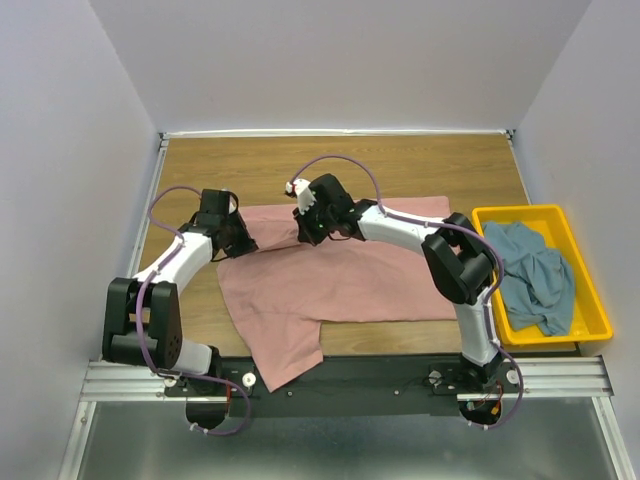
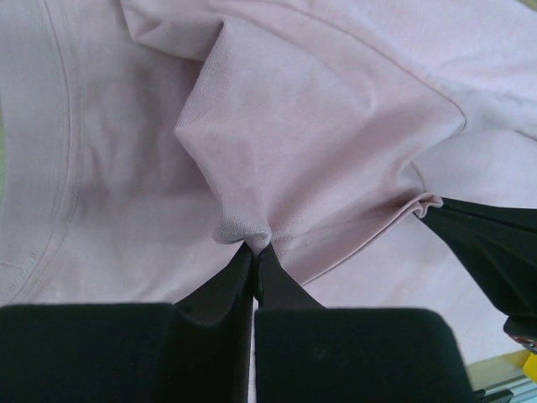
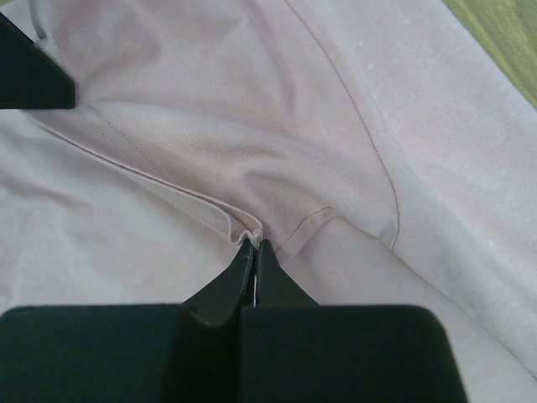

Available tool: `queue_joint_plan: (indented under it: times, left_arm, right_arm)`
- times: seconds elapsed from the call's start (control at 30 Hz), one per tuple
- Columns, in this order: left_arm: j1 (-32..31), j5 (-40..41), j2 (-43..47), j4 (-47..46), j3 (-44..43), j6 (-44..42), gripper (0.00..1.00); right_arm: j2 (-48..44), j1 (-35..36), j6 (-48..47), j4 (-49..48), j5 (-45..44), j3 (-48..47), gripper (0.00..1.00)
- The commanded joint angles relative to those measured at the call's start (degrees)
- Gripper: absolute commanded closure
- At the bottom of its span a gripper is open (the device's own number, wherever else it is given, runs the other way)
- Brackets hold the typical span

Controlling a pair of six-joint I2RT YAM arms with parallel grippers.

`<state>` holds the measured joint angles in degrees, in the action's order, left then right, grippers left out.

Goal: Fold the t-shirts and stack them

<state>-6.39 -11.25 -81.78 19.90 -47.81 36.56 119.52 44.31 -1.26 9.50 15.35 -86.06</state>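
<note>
Overhead, the pink t-shirt (image 1: 340, 280) lay spread on the bench (image 1: 420, 165), the blue-grey t-shirt (image 1: 535, 275) apparently bunched in the yellow bin (image 1: 515, 211); left wrist view: the left end effector (image 2: 254, 252) was closed on a pinch of pink cloth; right wrist view: the right end effector (image 3: 254, 245) pinched its hem.

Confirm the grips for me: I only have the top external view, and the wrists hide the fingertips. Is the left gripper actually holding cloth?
Observer: Yes. The left wrist view shows the left gripper shut on a small pinch of the pink t-shirt, which puckers at the tips.
Operator: And the right?
Observer: The right gripper is shut too, on a stitched hem edge that bunches between its tips.
Operator: Where on the shirt is the left grip?
Observer: Beside a curved stitched band, probably the neckline, at the left of the left wrist view.
</note>
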Motion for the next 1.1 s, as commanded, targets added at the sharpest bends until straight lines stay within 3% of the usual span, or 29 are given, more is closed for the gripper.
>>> queue_joint_plan:
  times: [0.0, 0.43, 0.83, 0.93, 1.07]
  left_arm:
    - [0.1, -0.9, 2.2, 2.1, 1.8, 0.6, 0.93]
    - [0.1, -6.7, 5.7, 0.2, 7.0, 4.1, 0.93]
    - [0.1, -7.9, 2.7, -2.9, 10.8, 4.1, 0.92]
    - [0.1, -6.8, 3.9, -2.4, 10.8, 4.5, 0.89]
    - [0.2, -6.7, 4.7, -1.6, 10.6, 4.4, 0.71]
  right_arm:
    - [-2.1, 0.4, -1.8, 4.5, 0.3, -1.0, 0.99]
    - [-3.2, 0.4, -3.9, 10.2, -1.6, -1.4, 0.99]
    - [-2.9, 0.4, -5.8, 12.5, -3.1, -0.8, 0.97]
    - [-2.2, 0.4, -6.1, 13.4, -3.0, -0.6, 0.94]
    - [-2.2, 0.4, -6.4, 14.1, -2.9, -0.4, 0.86]
